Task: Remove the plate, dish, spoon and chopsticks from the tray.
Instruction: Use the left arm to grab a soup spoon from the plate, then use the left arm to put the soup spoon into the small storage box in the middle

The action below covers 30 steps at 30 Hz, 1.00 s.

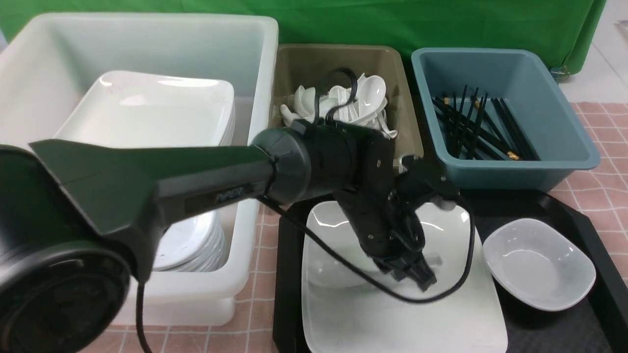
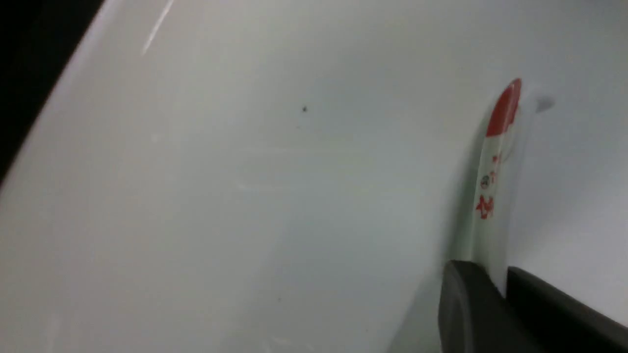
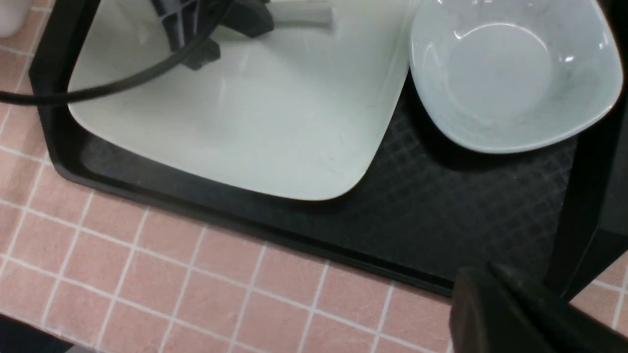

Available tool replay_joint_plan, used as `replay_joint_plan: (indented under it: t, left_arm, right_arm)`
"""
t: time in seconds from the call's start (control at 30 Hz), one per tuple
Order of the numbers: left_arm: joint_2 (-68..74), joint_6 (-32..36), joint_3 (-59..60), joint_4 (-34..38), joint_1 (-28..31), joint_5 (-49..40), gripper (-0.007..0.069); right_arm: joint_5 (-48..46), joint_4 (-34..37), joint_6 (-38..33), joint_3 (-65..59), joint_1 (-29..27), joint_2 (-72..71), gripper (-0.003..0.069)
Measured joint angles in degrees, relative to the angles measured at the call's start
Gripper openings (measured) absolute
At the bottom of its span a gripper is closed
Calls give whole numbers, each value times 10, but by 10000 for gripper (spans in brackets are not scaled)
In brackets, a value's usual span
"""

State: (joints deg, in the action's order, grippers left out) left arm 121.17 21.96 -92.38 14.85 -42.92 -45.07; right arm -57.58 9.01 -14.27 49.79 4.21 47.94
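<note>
Two pincers to call, and my left pincer (image 1: 421,275) is the busy one: it is reaching across from the left side and pointing down over the middle of the plate (image 1: 343,314). Its fingers (image 2: 466,304) are squeezing together on the handle of the spoon (image 2: 492,196), gripping it edge-on. The red tip and the small red characters are sticking out beyond them over the white glaze. A faint shadow is lying beside that tip, and I cannot tell whether the spoon is touching the plate or hanging just above it.

My right pincer (image 3: 483,284) is hovering at the near edge of the tray (image 3: 441,220), over the pink checked tablecloth (image 3: 147,274), its jaws closed up tight.

On the tray, the plate is sitting on the left half and the dish (image 1: 539,264) is resting on the right half, just beside it. Whether their rims are touching, I cannot say.

Behind the tray, three tubs are standing in a row:
- The white tub (image 1: 147,29) on the left is holding a stack of square plates (image 1: 147,108).
- The olive tub (image 1: 319,59) in the middle is holding plain white spoons (image 1: 363,95).
- The blue tub (image 1: 564,147) on the right is holding the chopsticks (image 1: 476,127), lying in a black bundle.
</note>
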Motion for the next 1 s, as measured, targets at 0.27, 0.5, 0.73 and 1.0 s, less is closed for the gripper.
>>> replay_joint_plan:
  t: [0.27, 0.5, 0.73, 1.0]
  left_arm:
    - [-72, -62, -131, -18, 63, 48, 7]
    - [-54, -81, -147, -25, 135, 185, 7]
    - [13, -68, -147, -29, 149, 295, 9]
    - [58, -61, -147, -29, 148, 315, 32]
  right_arm:
    - [112, 61, -28, 0, 0, 2, 31]
    - [145, 106, -67, 0, 0, 14, 31]
    - [266, 115, -81, -1, 0, 39, 31]
    - [392, 124, -141, -1, 47, 43, 31]
